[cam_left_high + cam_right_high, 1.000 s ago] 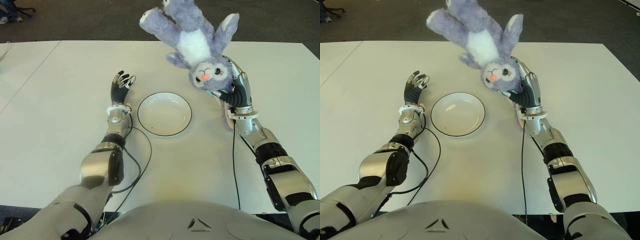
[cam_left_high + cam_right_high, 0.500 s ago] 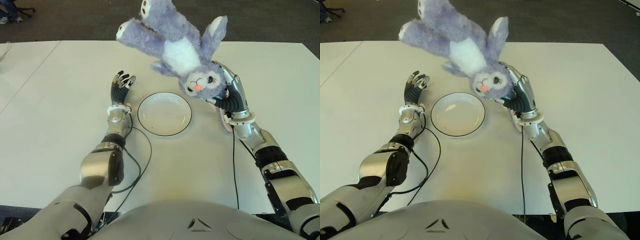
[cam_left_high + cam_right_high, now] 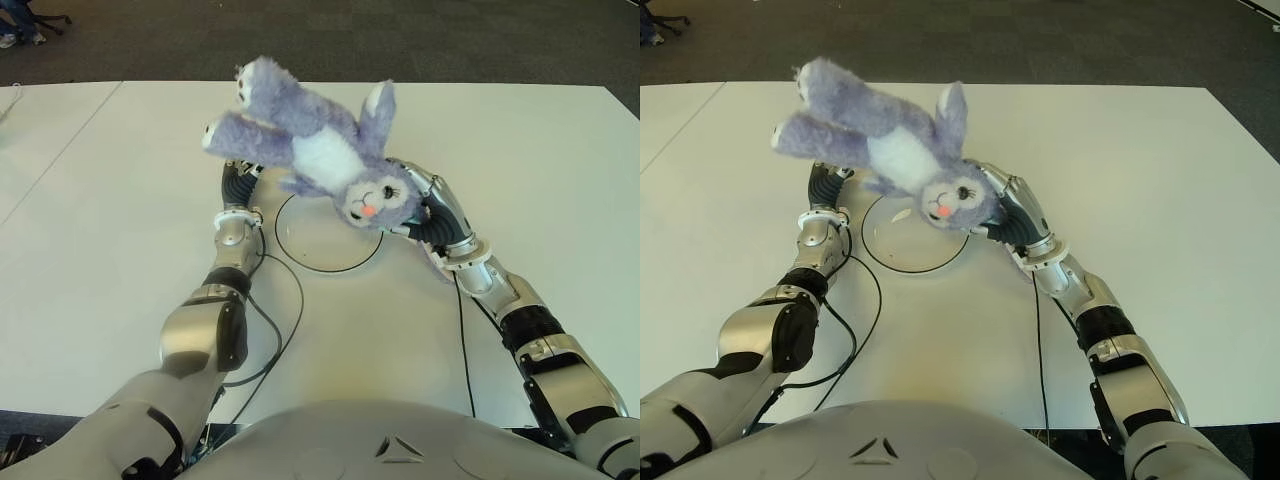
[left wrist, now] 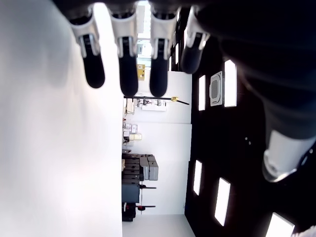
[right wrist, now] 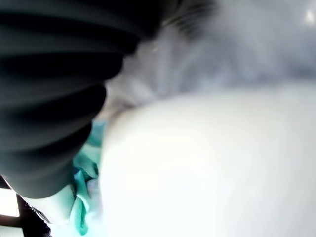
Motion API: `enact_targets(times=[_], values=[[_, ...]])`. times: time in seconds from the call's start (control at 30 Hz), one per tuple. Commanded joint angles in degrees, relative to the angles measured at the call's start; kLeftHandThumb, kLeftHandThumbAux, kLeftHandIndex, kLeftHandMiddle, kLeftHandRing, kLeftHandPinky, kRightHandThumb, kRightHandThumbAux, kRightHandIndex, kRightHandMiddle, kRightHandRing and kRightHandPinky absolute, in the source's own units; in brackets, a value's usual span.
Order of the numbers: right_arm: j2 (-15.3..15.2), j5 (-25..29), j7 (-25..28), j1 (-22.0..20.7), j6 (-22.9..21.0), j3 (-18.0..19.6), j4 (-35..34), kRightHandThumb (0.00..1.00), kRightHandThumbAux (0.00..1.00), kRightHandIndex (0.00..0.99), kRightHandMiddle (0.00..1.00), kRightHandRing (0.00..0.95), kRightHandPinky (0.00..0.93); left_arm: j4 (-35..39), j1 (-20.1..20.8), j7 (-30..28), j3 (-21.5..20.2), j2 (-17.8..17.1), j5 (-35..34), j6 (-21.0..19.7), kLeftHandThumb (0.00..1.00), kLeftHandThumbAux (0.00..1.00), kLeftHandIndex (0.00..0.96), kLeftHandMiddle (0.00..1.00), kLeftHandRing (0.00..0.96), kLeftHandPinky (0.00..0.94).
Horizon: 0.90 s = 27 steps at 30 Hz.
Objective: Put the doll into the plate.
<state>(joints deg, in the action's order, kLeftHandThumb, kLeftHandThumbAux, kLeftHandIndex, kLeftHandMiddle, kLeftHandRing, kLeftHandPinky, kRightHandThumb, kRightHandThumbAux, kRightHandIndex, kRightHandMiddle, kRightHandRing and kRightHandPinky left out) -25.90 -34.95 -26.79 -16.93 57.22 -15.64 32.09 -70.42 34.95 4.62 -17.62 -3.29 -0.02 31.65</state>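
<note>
The doll (image 3: pixel 325 155) is a purple plush rabbit with a white belly, held head-down above the table. My right hand (image 3: pixel 432 212) is shut on its head, at the right rim of the white plate (image 3: pixel 310 242). The doll's body and legs stretch up and to the left over the plate, hiding its far part. Purple fur (image 5: pixel 227 54) shows at the top of the right wrist view, close against the dark fingers. My left hand (image 3: pixel 240 180) shows just left of the plate, partly hidden behind the doll's leg, its fingers (image 4: pixel 126 59) straight and holding nothing.
The white table (image 3: pixel 120 200) spreads wide on both sides. Dark floor (image 3: pixel 450 40) lies beyond its far edge. A black cable (image 3: pixel 275 320) runs across the table beside my left forearm, and another follows my right forearm (image 3: pixel 462 340).
My right hand has moved left and down with the doll, from right of the plate to its right rim. The doll now hangs lower, over the plate. The left hand has not moved.
</note>
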Motion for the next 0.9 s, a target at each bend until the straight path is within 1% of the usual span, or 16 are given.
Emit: enact_targets(times=[0.03, 0.17, 0.27, 0.4, 0.63, 0.77, 0.9], values=[[0.6, 2.4, 6.9, 4.2, -3.2, -1.2, -4.0, 0.704, 0.715, 0.439, 0.875, 0.882, 0.881, -7.4, -10.7, -1.1, -0.7, 2.6, -0.6, -6.8, 0.000, 0.585, 0.156, 0.245, 0.242, 0.225], [0.8, 2.7, 9.8, 5.3, -4.5, -1.2, -5.6, 0.703, 0.715, 0.438, 0.883, 0.886, 0.888, -7.4, -10.6, -0.9, -0.7, 2.8, -0.5, -6.8, 0.000, 0.585, 0.154, 0.242, 0.240, 0.221], [1.5, 2.2, 11.6, 6.1, -5.9, -1.8, -6.1, 0.703, 0.715, 0.438, 0.889, 0.887, 0.889, -7.4, -10.6, -0.4, -0.3, 2.8, -0.1, -6.8, 0.000, 0.584, 0.151, 0.238, 0.236, 0.223], [3.2, 0.3, 11.7, 6.4, -7.2, -3.1, -3.9, 0.703, 0.715, 0.438, 0.892, 0.888, 0.890, -7.4, -10.5, -0.3, -0.4, 2.9, -0.2, -7.1, 0.000, 0.589, 0.155, 0.245, 0.240, 0.229], [3.9, -0.1, 14.5, 7.5, -9.2, -4.7, -3.5, 0.702, 0.715, 0.438, 0.898, 0.890, 0.889, -7.4, -10.4, -0.7, -0.7, 2.9, -0.5, -7.2, 0.000, 0.589, 0.155, 0.241, 0.238, 0.219], [5.2, -0.9, 14.5, 7.8, -10.5, -5.7, -1.4, 0.703, 0.715, 0.438, 0.896, 0.889, 0.888, -7.4, -10.4, -0.6, -0.8, 3.0, -0.6, -7.1, 0.000, 0.589, 0.157, 0.242, 0.240, 0.233], [5.4, -0.9, 15.1, 7.7, -12.1, -6.0, -0.8, 0.703, 0.715, 0.438, 0.890, 0.886, 0.887, -7.3, -10.4, -0.5, -0.8, 3.2, -0.6, -7.0, 0.000, 0.585, 0.158, 0.245, 0.244, 0.236]])
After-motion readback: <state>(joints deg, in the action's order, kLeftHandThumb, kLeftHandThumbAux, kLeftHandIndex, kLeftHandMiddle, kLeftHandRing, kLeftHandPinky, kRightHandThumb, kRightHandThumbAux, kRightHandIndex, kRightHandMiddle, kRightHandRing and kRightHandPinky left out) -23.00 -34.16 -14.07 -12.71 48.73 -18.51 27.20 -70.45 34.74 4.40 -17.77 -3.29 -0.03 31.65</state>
